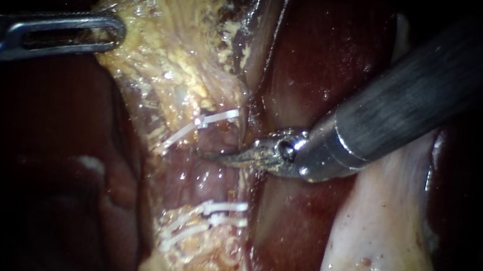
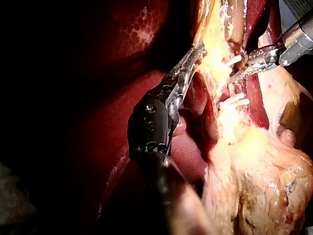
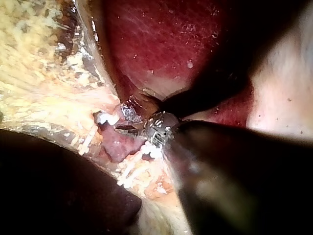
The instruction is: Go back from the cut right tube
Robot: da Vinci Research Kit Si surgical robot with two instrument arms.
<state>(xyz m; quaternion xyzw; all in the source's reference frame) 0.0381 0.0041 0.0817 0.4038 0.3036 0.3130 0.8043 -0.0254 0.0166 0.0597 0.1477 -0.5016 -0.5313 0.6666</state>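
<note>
The dark red liver (image 1: 328, 58) fills the middle of the endoscope view. A broad pale sheet of tissue (image 1: 381, 246) lies below and to the right of it, and a band of yellow fatty tissue (image 1: 171, 43) runs down on its left. The right instrument (image 1: 224, 156) comes in from the upper right on a thick grey shaft. Its two pointed blades lie together with nothing held between them, and their tip rests over the clipped stretch of the tube (image 1: 208, 173). The left instrument (image 1: 106, 35) enters from the left, well apart from the blades. Its slotted jaws are closed on the edge of the yellow fatty tissue, and the left wrist view shows the same hold (image 2: 193, 56) with the blades (image 2: 244, 68) just beyond the fat. The tube is a short pinkish length within the fatty band, crossing under the blade tip. I cannot tell from these views whether it is fully parted. White clips sit on it on both sides of the blades: an upper clip (image 1: 218, 118) just above the tip and lower clips (image 1: 222, 208) a little further below.
</note>
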